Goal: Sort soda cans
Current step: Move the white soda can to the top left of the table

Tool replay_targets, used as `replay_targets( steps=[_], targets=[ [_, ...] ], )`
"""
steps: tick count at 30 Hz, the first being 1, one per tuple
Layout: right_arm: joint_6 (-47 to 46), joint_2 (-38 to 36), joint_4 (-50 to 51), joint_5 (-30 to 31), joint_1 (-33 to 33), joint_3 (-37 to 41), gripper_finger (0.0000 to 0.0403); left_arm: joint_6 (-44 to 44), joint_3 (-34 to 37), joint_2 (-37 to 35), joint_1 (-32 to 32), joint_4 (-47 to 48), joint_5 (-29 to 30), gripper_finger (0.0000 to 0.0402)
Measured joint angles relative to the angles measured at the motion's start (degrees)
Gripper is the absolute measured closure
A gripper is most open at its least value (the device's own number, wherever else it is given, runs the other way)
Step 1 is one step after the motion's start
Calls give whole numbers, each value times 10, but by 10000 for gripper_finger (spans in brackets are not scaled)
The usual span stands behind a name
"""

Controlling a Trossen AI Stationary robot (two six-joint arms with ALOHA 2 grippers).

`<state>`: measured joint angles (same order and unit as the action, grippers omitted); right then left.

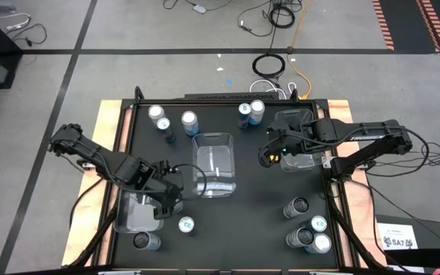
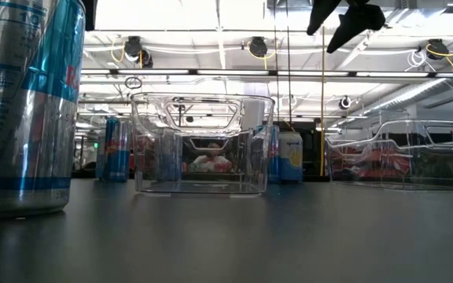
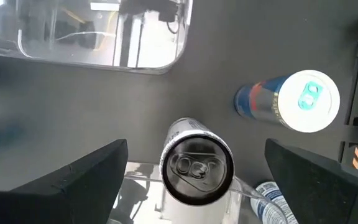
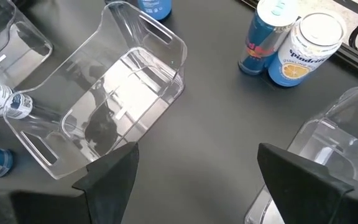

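Soda cans stand in groups on the black table: at the far left (image 1: 163, 122), the far middle (image 1: 251, 111), the near left (image 1: 186, 224) and the near right (image 1: 310, 231). My left gripper (image 1: 166, 205) hangs open over the right edge of the left clear bin (image 1: 132, 214). Below it, between its fingers and apart from them, stands a dark-topped can (image 3: 196, 169) by the bin's rim; whether it is inside the bin I cannot tell. A blue-and-white can (image 3: 303, 102) stands beside it. My right gripper (image 1: 268, 155) is open in the air between the middle bin (image 1: 214, 164) and the right bin (image 1: 300, 145).
In the low view one can (image 2: 22, 102) looms at the near left. The middle bin (image 2: 203, 141) and right bin (image 2: 403, 153) stand behind it, and my right gripper (image 2: 338, 31) hangs above them. Bare black table lies between the bins and the near-right cans.
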<state>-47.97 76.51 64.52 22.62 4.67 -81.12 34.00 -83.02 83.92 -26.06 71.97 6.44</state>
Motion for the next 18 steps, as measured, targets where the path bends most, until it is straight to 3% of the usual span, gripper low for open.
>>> replay_targets(
  steps=[6, 10, 18],
  targets=[
    [0, 0, 0, 0, 0, 0, 80, 1, 2, 1, 0, -3, -8, 15],
    [0, 0, 0, -1, 0, 0, 80, 17, 46, 1, -1, -53, -9, 15],
    [6, 0, 0, -1, 0, 0, 80, 32, 89, 0, -3, -61, -17, 15]
  ],
)
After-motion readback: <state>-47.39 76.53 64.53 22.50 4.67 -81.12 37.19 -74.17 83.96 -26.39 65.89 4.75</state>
